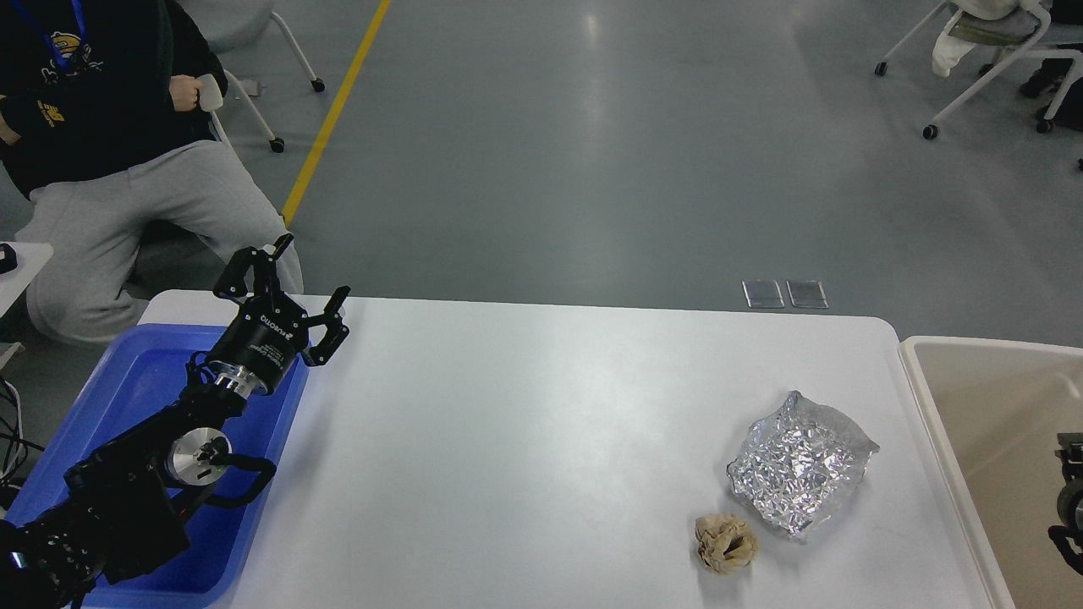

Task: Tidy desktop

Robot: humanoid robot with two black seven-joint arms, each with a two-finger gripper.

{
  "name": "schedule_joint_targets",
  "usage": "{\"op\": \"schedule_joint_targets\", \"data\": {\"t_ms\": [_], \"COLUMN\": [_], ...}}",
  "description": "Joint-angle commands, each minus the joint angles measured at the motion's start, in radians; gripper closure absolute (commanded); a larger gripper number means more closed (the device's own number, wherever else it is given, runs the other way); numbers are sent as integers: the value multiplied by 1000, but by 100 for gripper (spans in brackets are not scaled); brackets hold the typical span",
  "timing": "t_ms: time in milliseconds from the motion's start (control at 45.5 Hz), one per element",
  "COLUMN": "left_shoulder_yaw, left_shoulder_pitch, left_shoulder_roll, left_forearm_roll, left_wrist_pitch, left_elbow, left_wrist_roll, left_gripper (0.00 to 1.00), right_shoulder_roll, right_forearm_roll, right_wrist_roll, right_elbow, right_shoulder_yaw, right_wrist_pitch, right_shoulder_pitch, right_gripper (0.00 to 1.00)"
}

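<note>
The desktop (541, 440) stretches out to the right of the robot's left gripper (292, 296), white and mostly bare, filling the middle of the room in front of it. Directly below that gripper, at the desk's left end, sits a blue tray (144, 372); the arm hangs over it with both fingers spread wide and nothing between them, which suggests to me a hand free for its next pick. Far off to the gripper's right, beyond the desk's other end, a beige bin (964, 397) waits, probably for rubbish. Well across the desk from the gripper, near that bin, lies a crumpled foil sheet (799, 463), and just in front of it a small wad of brown paper (726, 544), the two close but apart. Only a sliver of the right arm shows at the frame's edge, over the bin; I cannot tell how its gripper stands.
</note>
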Motion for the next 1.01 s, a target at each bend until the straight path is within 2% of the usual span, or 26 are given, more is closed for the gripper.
{"op": "schedule_joint_targets", "data": {"t_ms": [0, 308, 527, 659, 989], "left_shoulder_yaw": [0, 0, 0, 0, 0], "left_shoulder_pitch": [0, 0, 0, 0, 0], "left_shoulder_roll": [0, 0, 0, 0, 0], "left_forearm_roll": [0, 0, 0, 0, 0], "left_wrist_pitch": [0, 0, 0, 0, 0], "left_elbow": [0, 0, 0, 0, 0], "left_wrist_roll": [-1, 1, 1, -1, -1], "left_gripper": [0, 0, 0, 0, 0], "right_shoulder_roll": [0, -59, -59, -52, 115], "right_forearm_roll": [0, 0, 0, 0, 0], "right_wrist_roll": [0, -8, -5, -6, -2], "right_elbow": [32, 379, 623, 753, 793], "right_shoulder_yaw": [92, 309, 513, 562, 620], "right_wrist_pitch": [6, 2, 3, 8, 20], "right_shoulder_pitch": [108, 214, 220, 228, 259], "right_gripper": [1, 1, 0, 0, 0]}}
